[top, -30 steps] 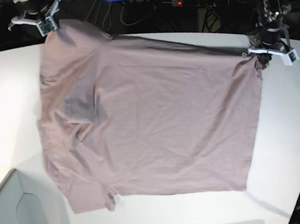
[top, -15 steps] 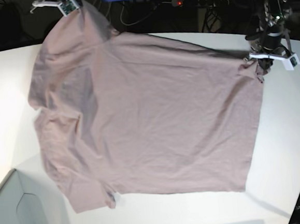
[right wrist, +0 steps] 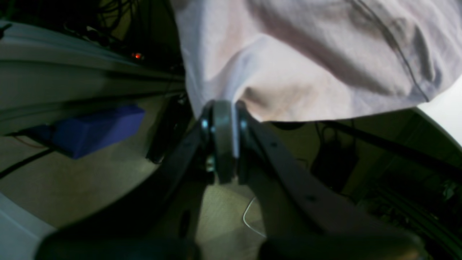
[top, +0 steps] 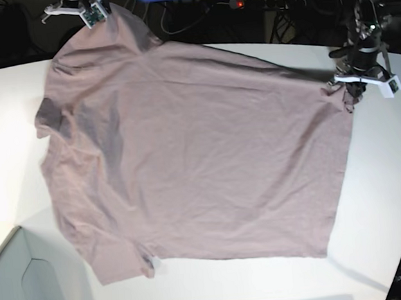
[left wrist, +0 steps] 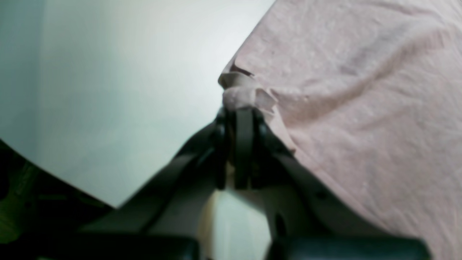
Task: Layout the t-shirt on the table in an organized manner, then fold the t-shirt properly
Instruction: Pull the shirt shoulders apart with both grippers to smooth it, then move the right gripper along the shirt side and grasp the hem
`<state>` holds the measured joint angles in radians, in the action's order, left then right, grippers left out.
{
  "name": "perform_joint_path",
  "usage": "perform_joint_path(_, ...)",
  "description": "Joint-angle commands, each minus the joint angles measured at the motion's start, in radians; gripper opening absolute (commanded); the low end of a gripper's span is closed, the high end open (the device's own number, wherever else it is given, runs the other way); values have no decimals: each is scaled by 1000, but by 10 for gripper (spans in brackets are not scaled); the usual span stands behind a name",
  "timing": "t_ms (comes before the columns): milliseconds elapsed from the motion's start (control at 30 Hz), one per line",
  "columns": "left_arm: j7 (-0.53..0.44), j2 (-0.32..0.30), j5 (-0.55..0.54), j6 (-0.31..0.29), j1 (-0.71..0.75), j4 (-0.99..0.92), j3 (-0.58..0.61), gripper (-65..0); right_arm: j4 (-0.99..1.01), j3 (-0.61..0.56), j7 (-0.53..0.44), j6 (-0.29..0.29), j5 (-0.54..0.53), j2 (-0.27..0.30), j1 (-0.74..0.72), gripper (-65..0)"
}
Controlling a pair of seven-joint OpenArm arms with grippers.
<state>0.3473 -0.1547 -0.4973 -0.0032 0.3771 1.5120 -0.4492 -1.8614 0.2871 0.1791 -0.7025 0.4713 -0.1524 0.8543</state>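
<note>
A dusty mauve-pink t-shirt (top: 194,157) lies spread across most of the white counter (top: 390,177) in the base view, held at two corners by a two-armed robot. At the upper left of that frame, the right claw (top: 95,7) pinches one corner of the garment and holds it up past the counter's far edge, so the cloth rises toward it in a taut ridge. In the right wrist view the right claw (right wrist: 222,108) has its jaws pressed together on a fold of fabric, the shirt (right wrist: 306,54) draping above it over a dark floor with cables and a blue box (right wrist: 97,128).

At the upper right of the base frame, the left claw (top: 352,86) grips the shirt's other far corner, low over the counter. The left wrist view shows the left claw (left wrist: 243,112) clamped on a small bunched tuft of cloth, with the rest of the shirt (left wrist: 361,90) lying wrinkled on the counter (left wrist: 126,90) to the right of the frame.

The near hem runs along the lower part of the base frame; a sleeve sits at lower left, beside the corner of a pale grey box (top: 20,289).
</note>
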Motion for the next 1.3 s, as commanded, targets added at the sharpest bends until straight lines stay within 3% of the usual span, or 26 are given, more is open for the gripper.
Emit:
perform_joint_path(0, -23, -13, -1, -2, -2, 15, -6, -649, -14, 5, -14, 4, -7, 6, 13, -650)
perform_joint_path(100, -23, -12, -1, -2, -3, 15, -6, -649, -19, 7, -14, 4, -7, 33, 13, -597)
perform_joint_path(300, -23, -12, -1, -2, -3, 15, -7, -649, -25, 7, -14, 4, -7, 57, 12, -391)
perform_joint_path(400, -23, -12, -1, -2, -3, 15, -7, -649, -34, 45, -14, 4, -7, 80, 3, -331)
perform_joint_path(633, -23, -12, -1, -2, -3, 15, -7, -649, -43, 243, -14, 4, -9, 78, -152, -324)
perform_joint_path(833, -23, -12, -1, -2, -5, 15, -7, -649, -43, 340, -14, 4, -9, 81, -347, -324)
perform_joint_path(967, -23, -10, -1, -2, -5, 15, -6, -649, -42, 338, 12, 4, -9, 81, -498, -324)
perform_joint_path(1167, -23, -10, -1, -2, -5, 15, -6, -649, 59, 265, 168, 4, -9, 84, -752, -330)
perform_joint_path(1267, -23, -10, -1, -2, -5, 15, -6, -649, 228, 234, 224, 4, -7, 112, -883, -394)
